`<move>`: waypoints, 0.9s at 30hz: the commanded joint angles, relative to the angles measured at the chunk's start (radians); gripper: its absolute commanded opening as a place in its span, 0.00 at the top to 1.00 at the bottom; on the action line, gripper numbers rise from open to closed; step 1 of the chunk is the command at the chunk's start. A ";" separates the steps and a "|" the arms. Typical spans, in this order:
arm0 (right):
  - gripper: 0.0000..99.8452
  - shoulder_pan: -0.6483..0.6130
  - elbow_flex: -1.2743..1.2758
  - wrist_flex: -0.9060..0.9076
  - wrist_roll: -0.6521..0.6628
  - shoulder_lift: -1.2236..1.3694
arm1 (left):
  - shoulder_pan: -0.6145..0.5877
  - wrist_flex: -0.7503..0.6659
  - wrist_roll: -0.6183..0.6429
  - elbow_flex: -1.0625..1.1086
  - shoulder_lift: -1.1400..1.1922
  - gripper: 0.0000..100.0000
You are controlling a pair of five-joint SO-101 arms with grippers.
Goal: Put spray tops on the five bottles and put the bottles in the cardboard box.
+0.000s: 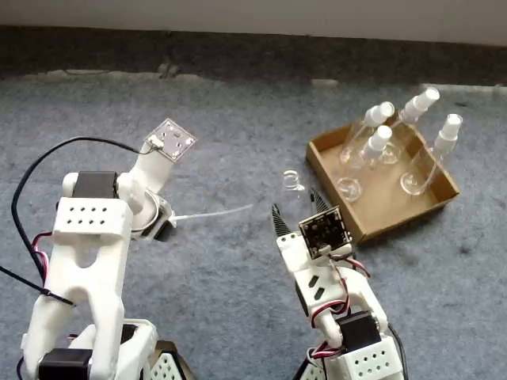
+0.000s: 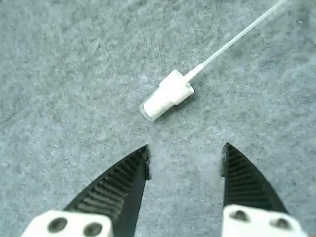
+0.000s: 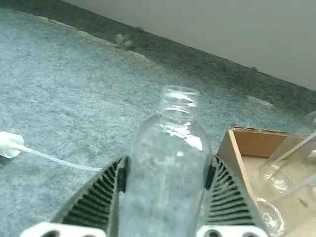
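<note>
On grey carpet [image 1: 238,103], right pincer [image 3: 168,162] clasps uncapped bottle [image 3: 170,131]; left pincer [image 2: 186,147] gapes.

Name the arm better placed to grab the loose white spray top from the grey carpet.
Left. The left pincer hangs open just above the white plastic spray top; the right pincer is closed on the clear uncapped bottle.

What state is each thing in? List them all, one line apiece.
left gripper: open, empty.
right gripper: shut on the uncapped bottle.
uncapped bottle: upright, neck open, no spray top.
spray top: loose, on its side on the carpet, tube attached.
cardboard box: open-topped.
four capped bottles: spray tops on, inside the cardboard box.
</note>
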 commanded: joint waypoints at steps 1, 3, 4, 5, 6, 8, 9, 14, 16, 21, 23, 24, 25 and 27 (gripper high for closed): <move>0.92 0.007 0.117 0.002 -0.008 -0.019 | -0.010 0.071 0.074 -0.051 -0.015 0.82; 0.92 0.008 0.117 0.002 -0.008 -0.021 | -0.005 0.107 0.114 -0.056 -0.015 0.82; 0.92 0.008 0.117 0.002 -0.008 -0.021 | -0.005 0.120 0.138 -0.056 -0.015 0.82; 0.92 0.008 0.117 0.002 -0.008 -0.021 | -0.005 0.126 0.166 -0.053 -0.015 0.82; 0.92 0.007 0.117 0.002 -0.008 -0.021 | -0.005 0.129 0.201 -0.051 -0.015 0.82; 0.92 0.007 0.117 0.002 -0.008 -0.021 | -0.005 0.130 0.302 -0.051 -0.015 0.82; 0.92 0.007 0.117 0.002 -0.008 -0.021 | -0.005 0.132 0.364 -0.051 -0.013 0.82; 0.92 0.007 0.117 0.002 -0.008 -0.021 | -0.005 0.133 0.652 -0.051 -0.007 0.82; 0.92 0.007 0.117 0.002 -0.008 -0.021 | -0.004 0.133 0.764 -0.050 -0.005 0.82; 0.92 0.007 0.117 0.002 -0.008 -0.021 | 0.028 0.126 0.919 -0.051 -0.007 0.82; 0.92 0.007 0.117 0.002 -0.008 -0.021 | 0.064 0.124 0.996 -0.051 -0.007 0.82; 0.92 0.007 0.117 0.002 -0.008 -0.021 | 0.079 0.123 1.042 -0.053 -0.005 0.82; 0.92 0.007 0.117 0.002 -0.008 -0.021 | 0.094 0.114 1.088 -0.054 -0.005 0.82; 0.92 0.007 0.117 0.002 -0.008 -0.021 | 0.127 0.071 1.180 -0.050 -0.004 0.82</move>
